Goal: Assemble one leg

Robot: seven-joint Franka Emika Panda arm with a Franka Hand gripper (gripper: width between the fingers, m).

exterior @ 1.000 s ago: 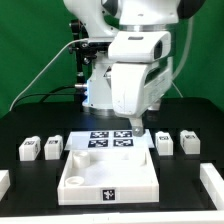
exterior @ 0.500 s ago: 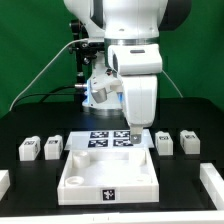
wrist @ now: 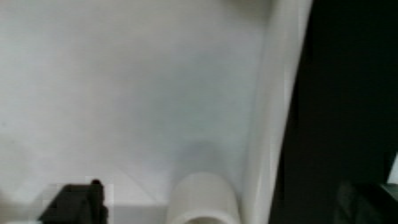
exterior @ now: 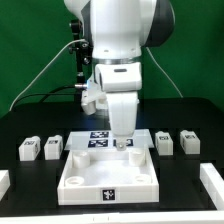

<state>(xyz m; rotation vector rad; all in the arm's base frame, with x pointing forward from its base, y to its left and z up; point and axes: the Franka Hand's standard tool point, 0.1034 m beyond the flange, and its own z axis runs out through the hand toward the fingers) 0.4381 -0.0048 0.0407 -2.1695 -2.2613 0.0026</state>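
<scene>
Four small white legs with tags stand on the black table in the exterior view: two on the left (exterior: pixel 29 149) (exterior: pixel 53 146) and two on the right (exterior: pixel 165 143) (exterior: pixel 189 141). The large white tabletop (exterior: pixel 85 183) lies in the middle front. My gripper (exterior: pixel 122 144) hangs over the tabletop's far edge, near its far right corner, away from every leg. In the wrist view my gripper (wrist: pixel 231 206) is open and empty. Its dark fingers (wrist: pixel 71 203) stand wide apart, one over the tabletop's white surface (wrist: pixel 143 90) and the other over the black table past its edge, with a rounded corner socket (wrist: pixel 205 198) between them.
The marker board (exterior: pixel 98 140) lies just behind the tabletop, partly hidden by the gripper. White parts sit at the front left edge (exterior: pixel 4 182) and front right edge (exterior: pixel 212 180). Cables and the arm's base stand at the back before a green wall.
The arm has swung toward the exterior view's left and turned at the wrist. The gripper has come down from over the marker board to the tabletop's far edge. No part has moved.
</scene>
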